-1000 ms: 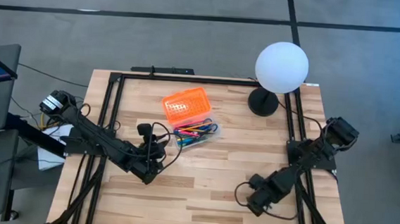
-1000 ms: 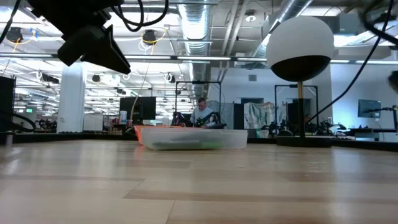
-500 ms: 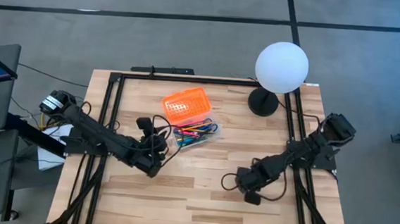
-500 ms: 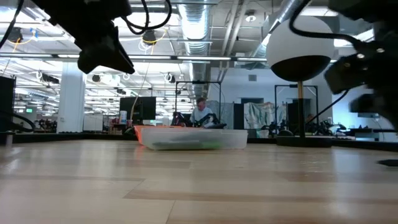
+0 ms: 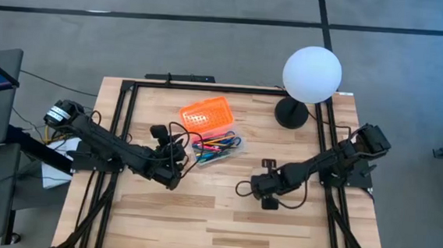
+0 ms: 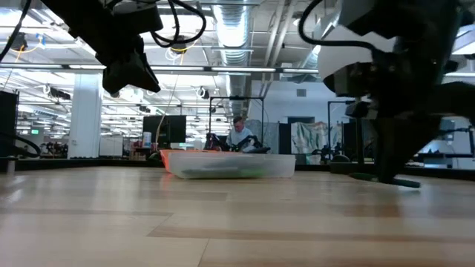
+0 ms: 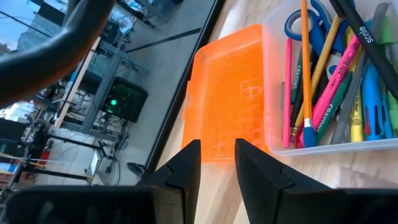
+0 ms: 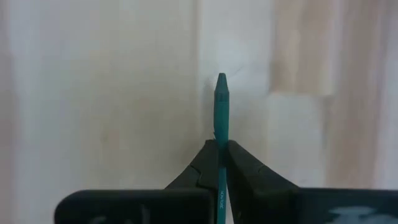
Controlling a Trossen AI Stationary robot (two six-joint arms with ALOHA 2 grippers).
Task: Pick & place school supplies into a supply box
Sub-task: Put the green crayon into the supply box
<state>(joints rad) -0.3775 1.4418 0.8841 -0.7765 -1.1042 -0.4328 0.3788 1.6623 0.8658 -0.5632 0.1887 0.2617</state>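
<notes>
On the wooden table, the supply box sits around eleven o'clock from centre, pens inside, orange lid open. The right gripper, at four o'clock, is clamped on a teal crayon. The left gripper, fingers apart, hangs beside the lid.

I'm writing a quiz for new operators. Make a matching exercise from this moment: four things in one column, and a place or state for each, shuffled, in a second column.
Things:
1. teal crayon
2. orange lid
3. white globe lamp
4. left gripper

Places or states:
A. stands at the table's far right corner
B. pinched between the right gripper's fingers
C. lies flat beside the clear box
D. fingers apart, holding nothing, facing the box

Pairs: 1-B, 2-C, 3-A, 4-D
</notes>
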